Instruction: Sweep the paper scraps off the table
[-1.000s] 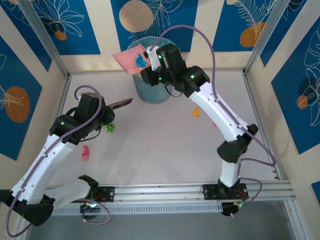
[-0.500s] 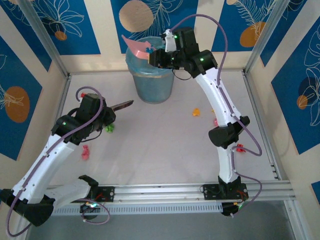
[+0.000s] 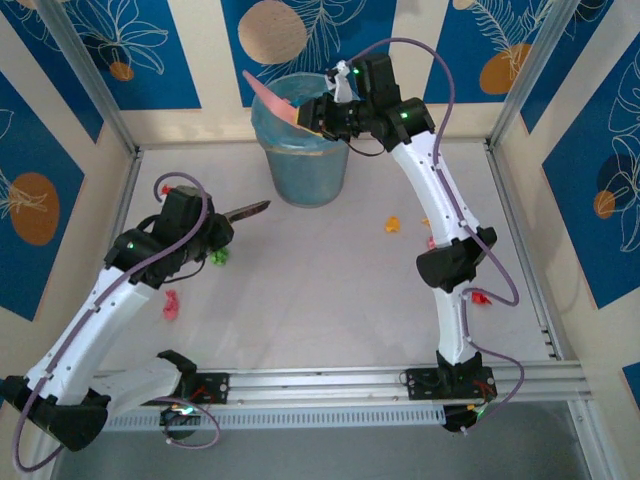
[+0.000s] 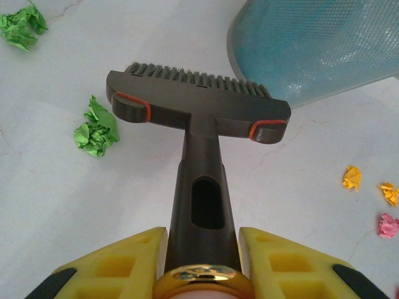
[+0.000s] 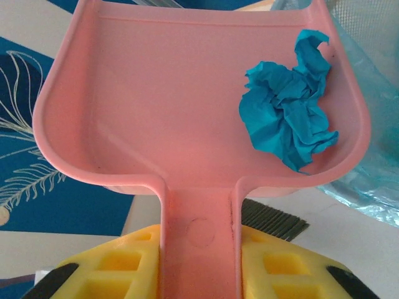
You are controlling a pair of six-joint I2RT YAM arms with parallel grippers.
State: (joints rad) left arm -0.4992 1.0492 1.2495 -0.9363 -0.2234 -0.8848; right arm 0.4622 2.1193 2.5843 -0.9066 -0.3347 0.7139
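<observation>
My left gripper [image 3: 212, 231] [image 4: 202, 248] is shut on the handle of a dark brush [image 4: 197, 104] [image 3: 246, 210], held low over the table [image 3: 320, 310] left of the blue bin [image 3: 300, 150] [image 4: 318, 43]. My right gripper [image 3: 326, 112] [image 5: 199, 249] is shut on the handle of a pink dustpan [image 5: 181, 106] [image 3: 272, 98], tilted at the bin's rim. A crumpled blue scrap [image 5: 288, 118] lies in the pan. Paper scraps on the table: green [image 3: 218, 257] [image 4: 96, 131], pink [image 3: 171, 304], orange [image 3: 392, 225], red [image 3: 482, 296], another green [image 4: 22, 26], yellow [image 4: 352, 178].
The bin stands at the back centre against the blue-patterned wall [image 3: 130, 50]. Metal frame posts [image 3: 95, 85] run along both sides, and a rail [image 3: 330, 385] lines the front edge. The right arm's elbow [image 3: 448, 265] hangs over the table's right part.
The right arm tilted the dustpan at the bin's rim. The left arm and brush stayed put.
</observation>
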